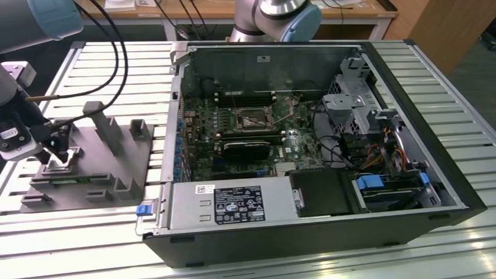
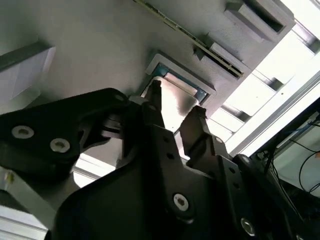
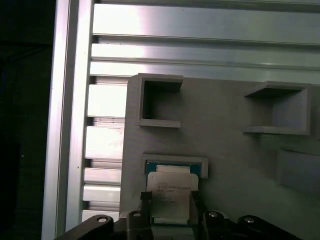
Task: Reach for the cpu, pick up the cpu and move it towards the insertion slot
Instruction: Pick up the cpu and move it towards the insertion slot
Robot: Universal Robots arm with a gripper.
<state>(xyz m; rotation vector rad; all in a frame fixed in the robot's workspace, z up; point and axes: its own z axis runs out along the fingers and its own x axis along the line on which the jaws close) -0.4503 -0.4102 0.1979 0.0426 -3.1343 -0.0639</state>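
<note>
Tabletop fixture's [image 1: 108, 174] pegs [image 1: 104, 125] crowd fingers [image 2: 154, 100] straddling cpu [image 3: 170, 186].

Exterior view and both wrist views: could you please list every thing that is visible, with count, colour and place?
cpu: one, silvery with teal rim, in a pocket of the fixture.
fixture: one, grey plastic with upright pegs, on the table beside the case.
computer case: one, black, open, lying on the table.
circuit board: one, green, inside the case.
insertion slot: one, dark with silvery frame, on the board.
power supply: one, silvery-grey, inside the case.
table: one, silvery slatted metal.
cables: several, black, above the table.
arm: one, grey with blue caps.
hand: one, black, right over the cpu.
</note>
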